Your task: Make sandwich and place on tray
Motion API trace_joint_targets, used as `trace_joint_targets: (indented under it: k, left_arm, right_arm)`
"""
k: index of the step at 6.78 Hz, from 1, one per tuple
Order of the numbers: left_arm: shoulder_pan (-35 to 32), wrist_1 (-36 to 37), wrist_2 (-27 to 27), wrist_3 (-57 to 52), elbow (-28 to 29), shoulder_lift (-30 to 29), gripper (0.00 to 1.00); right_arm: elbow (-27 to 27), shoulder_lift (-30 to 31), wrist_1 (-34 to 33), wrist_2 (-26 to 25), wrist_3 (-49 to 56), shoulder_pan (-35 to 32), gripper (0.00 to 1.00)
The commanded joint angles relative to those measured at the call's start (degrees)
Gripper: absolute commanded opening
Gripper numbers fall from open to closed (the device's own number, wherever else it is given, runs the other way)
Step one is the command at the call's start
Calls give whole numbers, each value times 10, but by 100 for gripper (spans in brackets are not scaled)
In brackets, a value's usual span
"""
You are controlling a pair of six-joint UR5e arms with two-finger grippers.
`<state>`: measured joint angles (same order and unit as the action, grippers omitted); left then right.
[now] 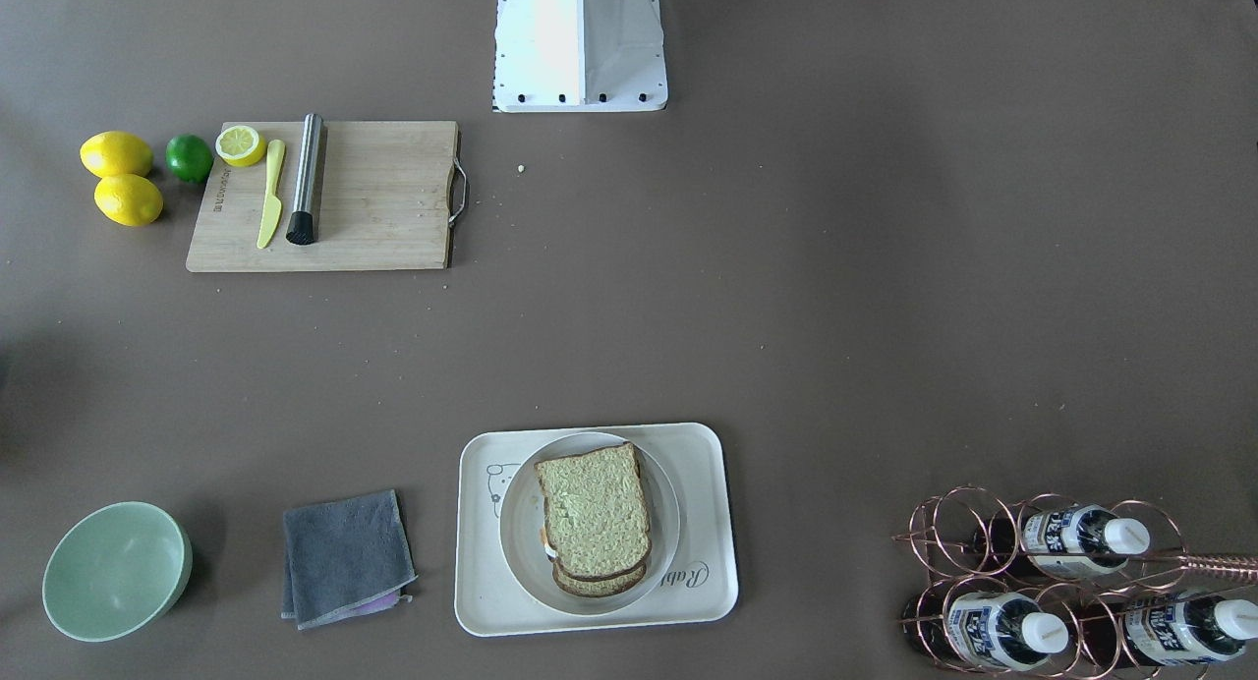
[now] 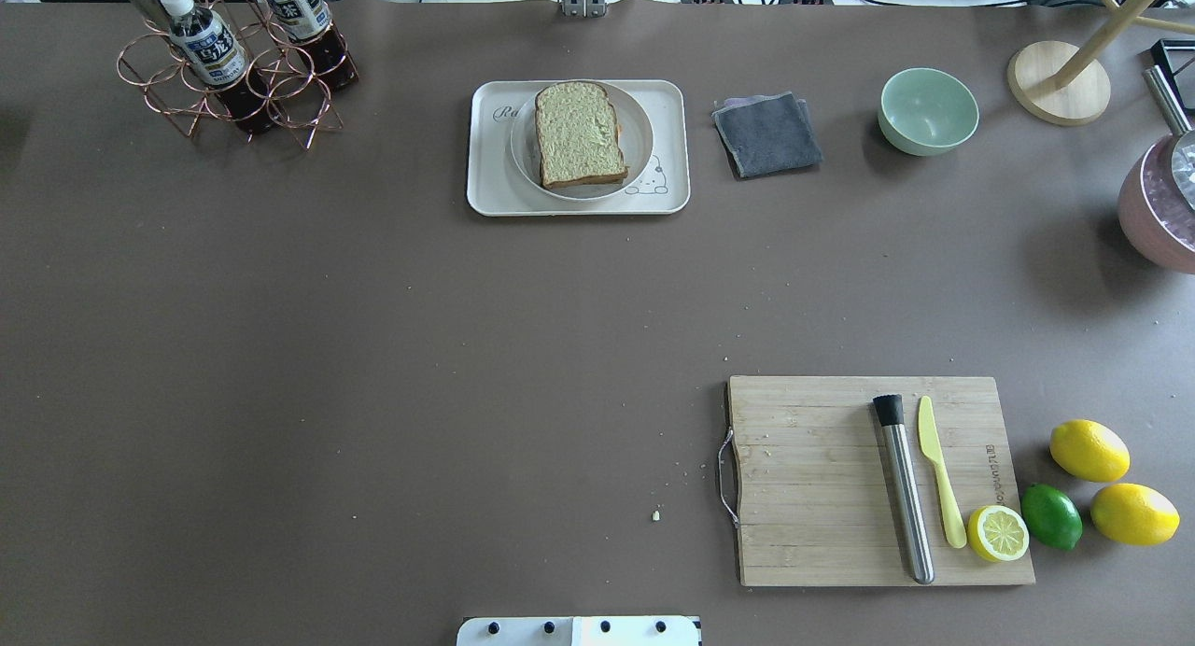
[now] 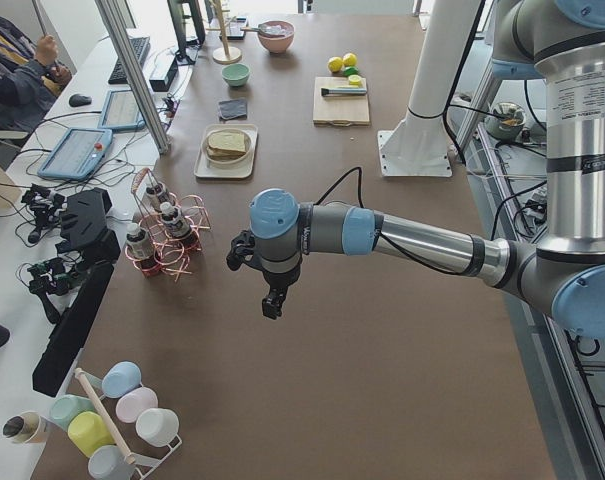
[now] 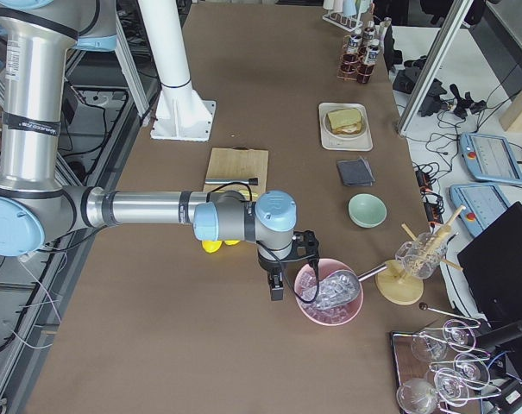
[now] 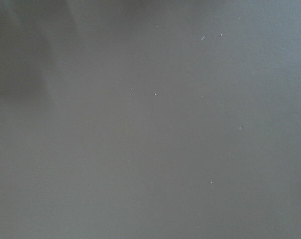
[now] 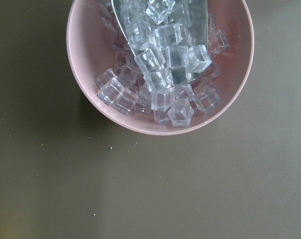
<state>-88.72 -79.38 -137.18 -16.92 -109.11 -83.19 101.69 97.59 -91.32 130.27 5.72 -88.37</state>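
The sandwich point(image 1: 595, 518), two slices of greenish-tan bread with a bit of egg showing at one edge, lies on a small round white plate point(image 1: 516, 552). The plate sits on the cream tray point(image 1: 710, 562) with the bear drawing, at the table's far edge point(image 2: 485, 161). Both arms are far from it. My left gripper point(image 3: 272, 303) hangs over bare table near the bottle rack, seen only in the exterior left view. My right gripper point(image 4: 278, 289) hovers beside a pink bowl of ice, seen only in the exterior right view. I cannot tell whether either is open or shut.
A wooden cutting board point(image 2: 812, 497) carries a yellow knife point(image 2: 938, 469), a steel rod point(image 2: 906, 497) and a half lemon. Two lemons and a lime point(image 2: 1050, 515) lie beside it. Grey cloth point(image 2: 767, 134), green bowl point(image 2: 928, 110), bottle rack point(image 2: 233, 63), ice bowl point(image 6: 160, 64). A person sits at the desk.
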Motion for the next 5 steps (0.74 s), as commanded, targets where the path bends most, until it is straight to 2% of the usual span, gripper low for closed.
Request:
trace_joint_targets:
  k: [1, 3, 5]
  left_arm:
    - [-14, -2, -1, -2, 29, 6, 97]
    - [-58, -4, -6, 0, 15, 28, 97]
    - [-65, 1, -19, 3, 17, 35, 97]
  right_arm:
    - [7, -22, -35, 0, 1, -1, 100]
    - [24, -4, -35, 1, 0, -4, 100]
    - [31, 2, -32, 3, 0, -3, 100]
